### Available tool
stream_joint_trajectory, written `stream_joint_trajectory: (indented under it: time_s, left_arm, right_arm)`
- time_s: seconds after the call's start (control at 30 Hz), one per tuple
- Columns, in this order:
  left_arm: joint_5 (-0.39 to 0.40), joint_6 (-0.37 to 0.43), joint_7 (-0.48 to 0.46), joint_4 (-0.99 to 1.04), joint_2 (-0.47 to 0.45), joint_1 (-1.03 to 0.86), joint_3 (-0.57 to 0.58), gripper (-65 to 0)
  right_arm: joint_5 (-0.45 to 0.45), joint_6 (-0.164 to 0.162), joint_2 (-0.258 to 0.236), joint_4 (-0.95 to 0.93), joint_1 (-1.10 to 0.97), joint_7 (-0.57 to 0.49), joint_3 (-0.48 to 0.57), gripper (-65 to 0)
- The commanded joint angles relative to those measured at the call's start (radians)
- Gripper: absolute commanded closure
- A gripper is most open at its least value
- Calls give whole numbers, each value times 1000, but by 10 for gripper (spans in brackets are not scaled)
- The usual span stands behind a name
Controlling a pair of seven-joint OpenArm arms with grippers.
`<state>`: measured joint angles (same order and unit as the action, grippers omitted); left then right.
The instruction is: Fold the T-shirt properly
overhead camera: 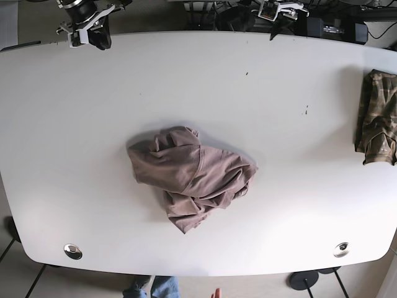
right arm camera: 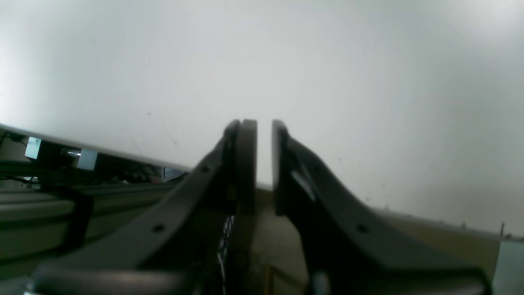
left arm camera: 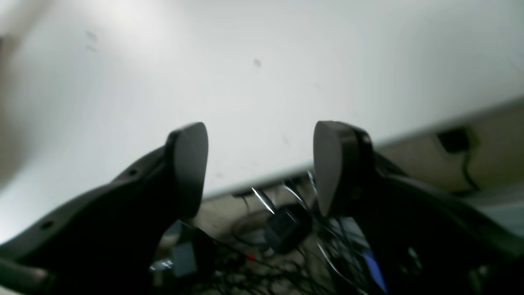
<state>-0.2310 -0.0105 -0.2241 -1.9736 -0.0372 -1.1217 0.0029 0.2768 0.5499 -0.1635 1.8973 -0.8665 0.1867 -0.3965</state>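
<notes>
A crumpled mauve-brown T-shirt (overhead camera: 192, 177) lies bunched in the middle of the white table (overhead camera: 74, 124), seen only in the base view. My right gripper (overhead camera: 94, 38) is at the table's far left edge, well away from the shirt; in its wrist view (right arm camera: 264, 127) the jaws stand almost together with a thin gap and hold nothing. My left gripper (overhead camera: 277, 12) is at the far edge, right of centre; in its wrist view (left arm camera: 260, 135) the jaws stand wide apart and empty over the table edge.
A folded camouflage garment (overhead camera: 375, 118) lies at the table's right edge. Cables and a power adapter (left arm camera: 286, 229) lie on the floor beyond the far edge. A person's legs (overhead camera: 152, 287) show at the near edge.
</notes>
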Motion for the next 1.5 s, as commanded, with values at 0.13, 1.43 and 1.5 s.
stream_joint_trajectory:
  time_s: [0.13, 1.43, 1.5]
  left_arm:
    - [9, 8, -41, -17, 4, 9, -70, -369]
    - [6, 1, 372, 7, 1, 615, -51, -501]
    - [6, 1, 372, 7, 1, 615, -51, -501]
  right_arm:
    - [19, 5, -5, 18, 60, -20, 3, -55]
    - [19, -3, -14, -849, 1159, 172, 508, -54]
    - [12, -3, -14, -703, 1048, 196, 439, -21]
